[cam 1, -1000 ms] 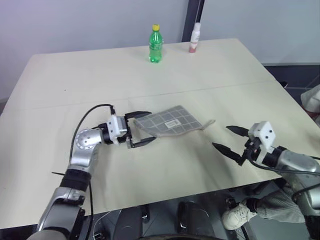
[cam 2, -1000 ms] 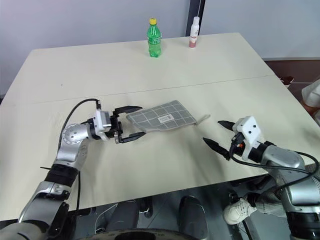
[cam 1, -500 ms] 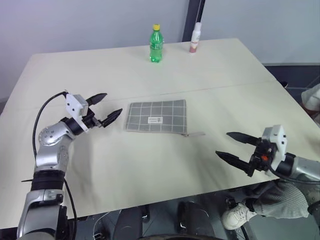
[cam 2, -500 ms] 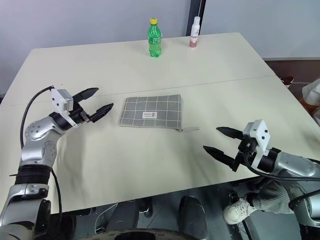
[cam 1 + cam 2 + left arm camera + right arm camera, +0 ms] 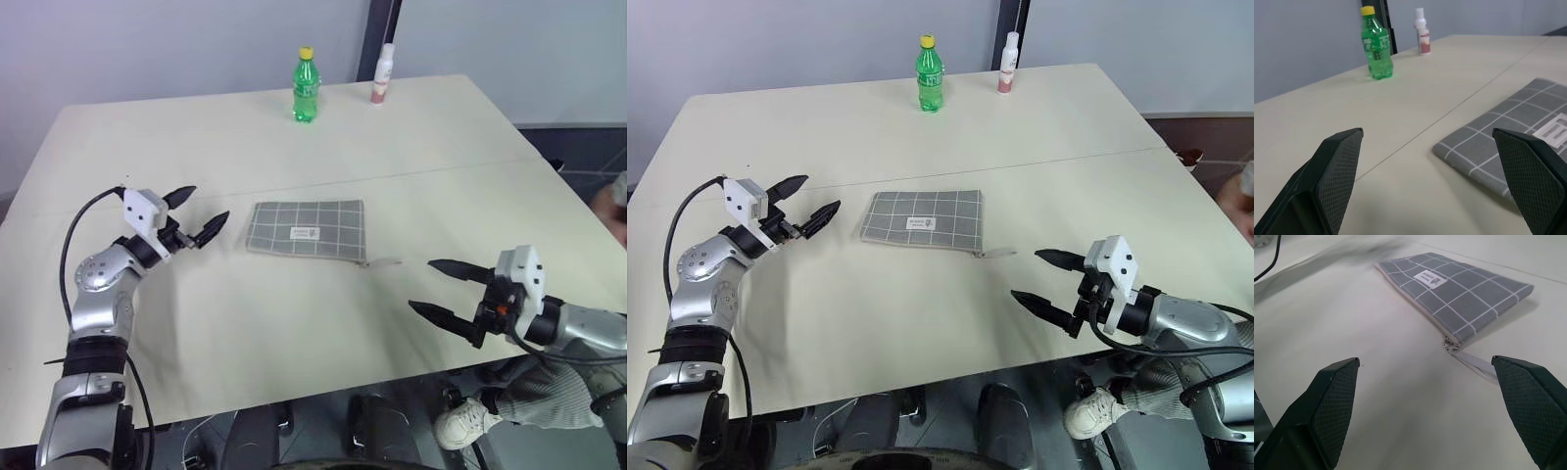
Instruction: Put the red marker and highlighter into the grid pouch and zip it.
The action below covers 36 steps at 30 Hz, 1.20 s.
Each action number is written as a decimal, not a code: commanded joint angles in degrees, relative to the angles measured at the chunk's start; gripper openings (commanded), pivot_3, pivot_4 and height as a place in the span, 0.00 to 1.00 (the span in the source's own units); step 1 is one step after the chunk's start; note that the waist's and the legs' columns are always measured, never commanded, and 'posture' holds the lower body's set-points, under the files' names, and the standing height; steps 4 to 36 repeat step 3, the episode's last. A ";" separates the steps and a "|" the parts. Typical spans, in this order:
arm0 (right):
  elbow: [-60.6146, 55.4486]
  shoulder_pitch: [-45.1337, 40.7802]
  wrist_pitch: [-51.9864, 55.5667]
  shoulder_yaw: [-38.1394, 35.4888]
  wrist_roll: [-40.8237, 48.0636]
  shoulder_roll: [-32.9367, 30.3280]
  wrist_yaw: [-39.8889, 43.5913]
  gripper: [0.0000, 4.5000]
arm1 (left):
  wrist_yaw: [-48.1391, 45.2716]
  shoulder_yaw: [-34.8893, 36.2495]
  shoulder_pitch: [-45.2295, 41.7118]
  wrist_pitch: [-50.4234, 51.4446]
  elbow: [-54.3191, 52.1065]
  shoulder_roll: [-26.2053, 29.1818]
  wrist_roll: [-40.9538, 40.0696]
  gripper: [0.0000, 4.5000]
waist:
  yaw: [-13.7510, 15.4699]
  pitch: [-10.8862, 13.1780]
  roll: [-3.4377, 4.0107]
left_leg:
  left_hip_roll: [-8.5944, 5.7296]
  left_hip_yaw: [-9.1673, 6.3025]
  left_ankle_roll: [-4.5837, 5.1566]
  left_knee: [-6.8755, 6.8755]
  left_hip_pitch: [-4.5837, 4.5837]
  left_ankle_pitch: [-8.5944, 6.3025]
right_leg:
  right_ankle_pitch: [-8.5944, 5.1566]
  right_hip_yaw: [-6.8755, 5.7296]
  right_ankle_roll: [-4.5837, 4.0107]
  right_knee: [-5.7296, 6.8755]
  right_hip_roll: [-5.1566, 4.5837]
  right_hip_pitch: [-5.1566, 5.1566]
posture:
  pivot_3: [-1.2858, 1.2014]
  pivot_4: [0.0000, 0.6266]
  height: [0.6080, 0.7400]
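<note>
pouch: grid pouch (image 5: 306, 229) flat on the table (image 5: 323, 137), grey with white grid lines, label side up, lying about midway between the two grippers and touched by neither
label: small white label (image 5: 305, 233) near the middle of the fabric, a little toward the near long edge
zipper: runs along the near long edge, looks drawn shut to the right end; metal slider at that corner, seen in the right wrist view
pull tab: pale pull tab (image 5: 384, 261) lying flat on the tabletop, trailing off the right near corner of the pouch toward the right gripper
marker and highlighter: neither to be made out on the tabletop; whether inside the pouch cannot be told
left gripper: left gripper (image 5: 201, 215) raised above the table just left of the pouch, pointing toward its left short edge, apart from it
left fingers: spread wide, nothing between them; pouch corner in front of them in the left wrist view
right gripper: right gripper (image 5: 442, 288) near the front edge of the table, right of and nearer than the pouch, aimed toward the pull tab, well apart from it
right fingers: spread wide, nothing between them
far edge: green bottle (image 5: 305, 86) with yellow cap standing upright; white bottle (image 5: 382, 74) with a pink lower part upright to its right, both well beyond the pouch
table seam: thin line across the tabletop just beyond the pouch
</note>
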 commanded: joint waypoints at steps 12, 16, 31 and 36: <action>-1.04 -0.21 -1.51 -0.31 -0.69 -0.01 0.14 1.00 | -0.19 1.15 -0.14 -1.97 0.16 -0.12 0.21 0.99 | 0.00 0.00 0.00 | 0.00 0.00 0.00 -0.02 0.00 0.00 | 0.00 0.00 0.00 0.00 0.00 -0.01 | 0.52 0.24 1.00; -1.04 -0.21 -1.51 -0.31 -0.69 -0.01 0.14 1.00 | -0.19 1.15 -0.14 -1.97 0.16 -0.12 0.21 0.99 | 0.00 0.00 0.00 | 0.00 0.00 0.00 -0.02 0.00 0.00 | 0.00 0.00 0.00 0.00 0.00 -0.01 | 0.52 0.24 1.00; -1.04 -0.21 -1.51 -0.31 -0.69 -0.01 0.14 1.00 | -0.19 1.15 -0.14 -1.97 0.16 -0.12 0.21 0.99 | 0.00 0.00 0.00 | 0.00 0.00 0.00 -0.02 0.00 0.00 | 0.00 0.00 0.00 0.00 0.00 -0.01 | 0.52 0.24 1.00; -1.04 -0.21 -1.51 -0.31 -0.69 -0.01 0.14 1.00 | -0.19 1.15 -0.14 -1.97 0.16 -0.12 0.21 0.99 | 0.00 0.00 0.00 | 0.00 0.00 0.00 -0.02 0.00 0.00 | 0.00 0.00 0.00 0.00 0.00 -0.01 | 0.52 0.24 1.00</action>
